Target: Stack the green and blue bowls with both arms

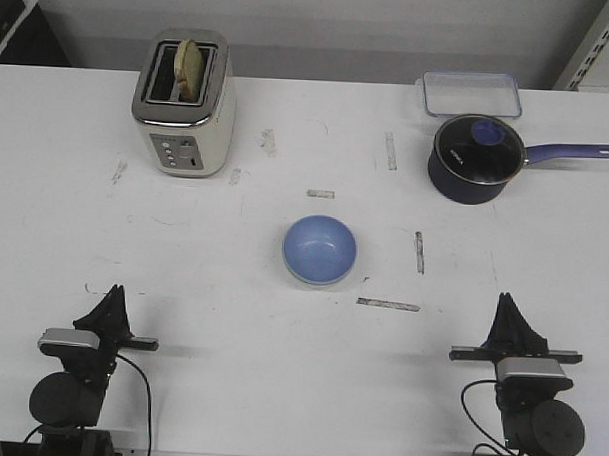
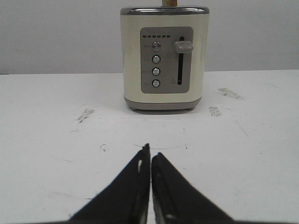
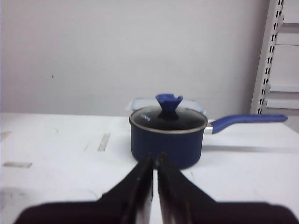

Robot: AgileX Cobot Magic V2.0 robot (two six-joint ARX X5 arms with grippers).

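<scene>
matte round blue bowl (image 1: pixel 320 249) nested in green bowl (image 1: pixel 305 278); pointed black left gripper (image 2: pixel 150 158), right gripper (image 3: pixel 154 161) clenched, empty.

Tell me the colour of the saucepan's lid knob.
Blue, on the lid knob; clearest in the right wrist view.

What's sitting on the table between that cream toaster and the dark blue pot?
Nothing stands between the toaster and the saucepan in the front view: only bare white table with scuffs and tape marks. The blue bowl sits nearer the robot.

Bright, even overhead light; soft shadows; right wrist view blurred.
</scene>
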